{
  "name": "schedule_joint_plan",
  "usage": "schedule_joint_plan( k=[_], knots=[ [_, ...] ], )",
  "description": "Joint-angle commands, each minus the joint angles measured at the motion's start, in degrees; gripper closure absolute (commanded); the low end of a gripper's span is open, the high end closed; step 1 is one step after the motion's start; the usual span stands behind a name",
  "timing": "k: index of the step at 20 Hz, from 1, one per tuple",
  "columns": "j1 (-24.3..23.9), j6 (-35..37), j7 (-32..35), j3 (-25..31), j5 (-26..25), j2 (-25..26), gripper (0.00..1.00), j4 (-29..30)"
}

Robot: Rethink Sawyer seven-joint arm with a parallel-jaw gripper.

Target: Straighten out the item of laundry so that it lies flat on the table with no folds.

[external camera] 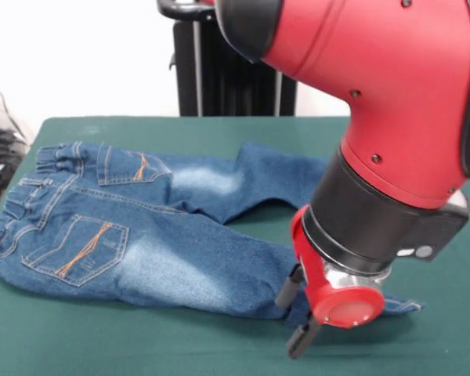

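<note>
At the near leg hem, my gripper [300, 313] hovers — finger spacing unclear — over soft, limp blue denim jeans [141, 235]; I'd pinch the cuff.

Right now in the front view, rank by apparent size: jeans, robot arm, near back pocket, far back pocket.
1. Robot arm, though it looks big partly because it sits close to the camera.
2. Jeans.
3. Near back pocket.
4. Far back pocket, partly folded and farther off, so its true size may match the near one.
</note>
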Motion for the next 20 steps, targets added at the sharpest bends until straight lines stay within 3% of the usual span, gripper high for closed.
schedule_joint_plan(
  k=[1, 5, 13, 17, 20],
  knots=[
    [2.82, -6.03, 14.37, 5.37, 1.18, -2.63, 0.00, 7.50],
    [4.95, -9.39, 11.10, 8.56, 0.54, -6.08, 0.00, 14.90],
    [7.49, -16.98, -0.44, 15.43, -1.26, -18.62, 0.00, 35.42],
    [7.32, -20.63, -3.43, 17.84, -2.27, -21.59, 0.00, 40.51],
    [6.77, -23.33, -2.94, 18.69, -3.19, -21.06, 0.00, 41.02]
  ],
)
